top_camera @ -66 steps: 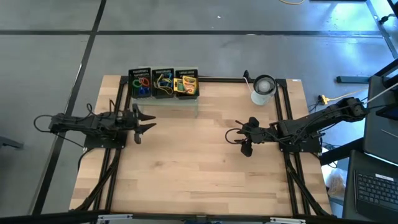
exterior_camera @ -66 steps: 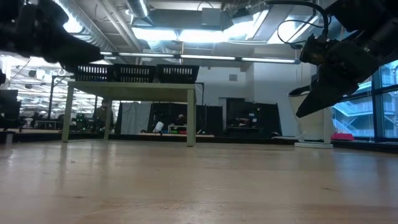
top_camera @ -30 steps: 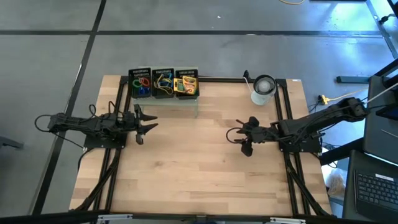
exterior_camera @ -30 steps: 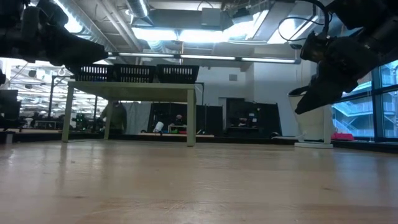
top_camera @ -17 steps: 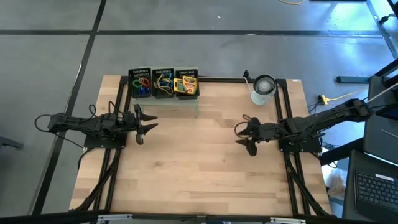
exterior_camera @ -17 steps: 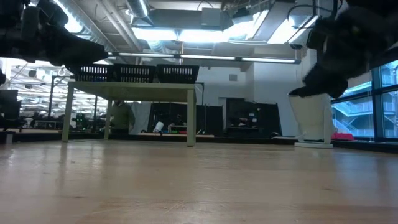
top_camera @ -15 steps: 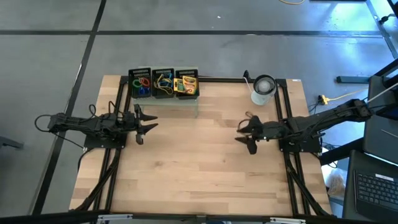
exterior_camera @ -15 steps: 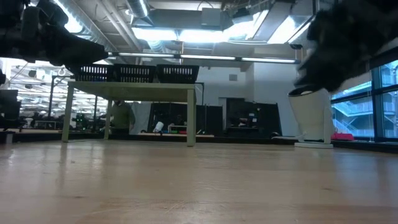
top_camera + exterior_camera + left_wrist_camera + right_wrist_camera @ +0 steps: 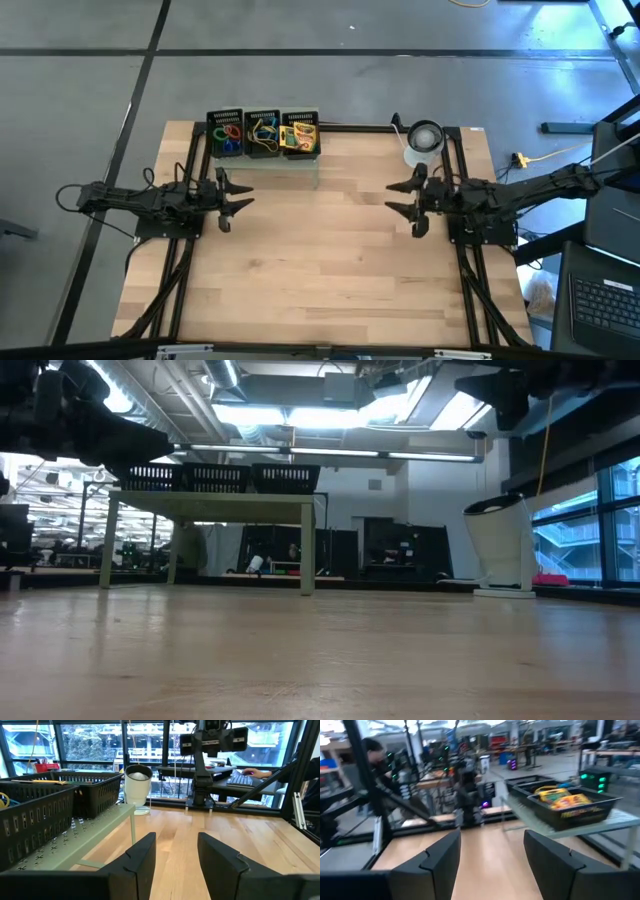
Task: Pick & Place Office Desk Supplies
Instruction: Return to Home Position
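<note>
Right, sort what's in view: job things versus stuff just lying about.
Job: black bins holding loop clips, rubber bands, crayon boxes; left claw and right claw, open above the table.
Lying about: green shelf under the bins; white lamp at the far right corner.

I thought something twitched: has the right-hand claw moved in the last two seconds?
Yes. In the high view the right gripper has swung nearer the white lamp and now points away from its own base.
</note>
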